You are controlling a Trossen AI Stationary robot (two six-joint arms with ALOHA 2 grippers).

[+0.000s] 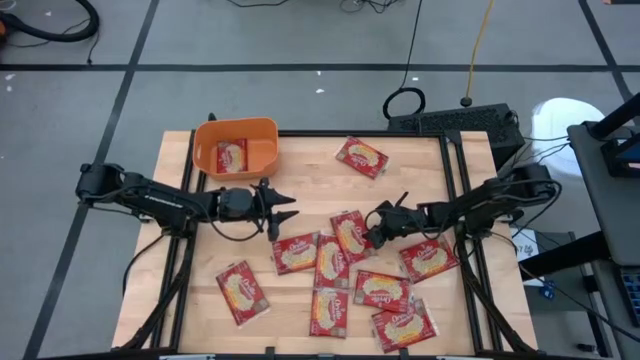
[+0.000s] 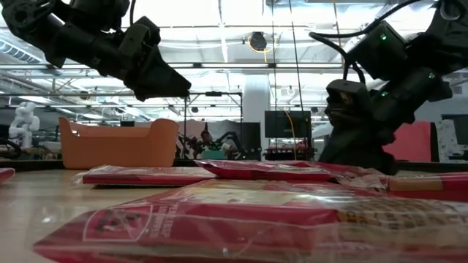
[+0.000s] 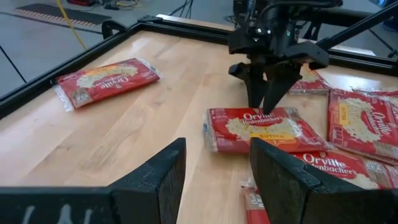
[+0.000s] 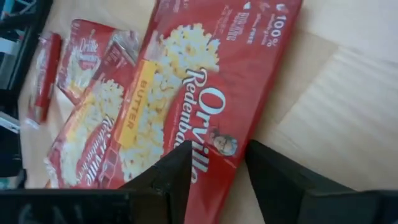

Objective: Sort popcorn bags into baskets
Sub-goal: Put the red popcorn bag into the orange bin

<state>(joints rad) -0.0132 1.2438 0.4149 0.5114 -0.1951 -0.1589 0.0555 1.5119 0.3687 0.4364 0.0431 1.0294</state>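
Note:
The orange basket stands at the table's far left with one popcorn bag lying flat in it. Several red popcorn bags lie flat on the wood, most of them bunched at the near middle, one alone farther back. My right gripper is open and tipped down over one long edge of a bag. One finger is over the bag, the other over bare wood. My left gripper hangs open above the table right of the basket, holding nothing. My right gripper's fingertips come slanting down from the table's right onto the long edge of the bag, which lies flat on the wood. Whether they touch it, I cannot tell.
A black frame rail runs along the table's edges. Bare wood lies between the basket and the bunch of bags. A large black object and cables lie beyond the far edge.

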